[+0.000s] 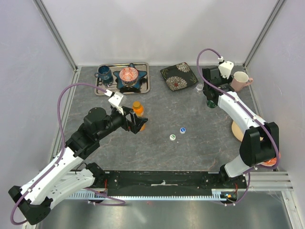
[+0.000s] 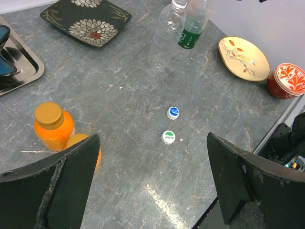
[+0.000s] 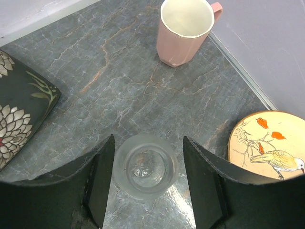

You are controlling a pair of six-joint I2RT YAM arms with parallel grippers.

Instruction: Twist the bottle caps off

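Observation:
Two loose bottle caps lie on the table: a blue-and-white cap (image 1: 182,130) (image 2: 173,112) and a green-and-white cap (image 1: 172,137) (image 2: 167,137). An orange bottle (image 1: 138,109) (image 2: 54,128) stands with its orange cap (image 2: 49,115) on. A second orange bottle (image 2: 81,141) is mostly hidden behind my left finger. My left gripper (image 1: 136,122) (image 2: 152,138) is wide open beside them, holding nothing. My right gripper (image 1: 204,89) (image 3: 148,139) is open around a clear bottle (image 1: 199,88) (image 3: 145,167) with a bare mouth; the right finger stands apart from it.
A green-labelled bottle (image 1: 210,102) (image 2: 193,28) stands by the clear one. A pink mug (image 1: 239,80) (image 3: 186,28), a bird plate (image 2: 243,57) (image 3: 267,152) and a red bowl (image 2: 288,80) are at the right. A dark flowered plate (image 1: 178,76) and a tray (image 1: 146,76) with dishes sit at the back.

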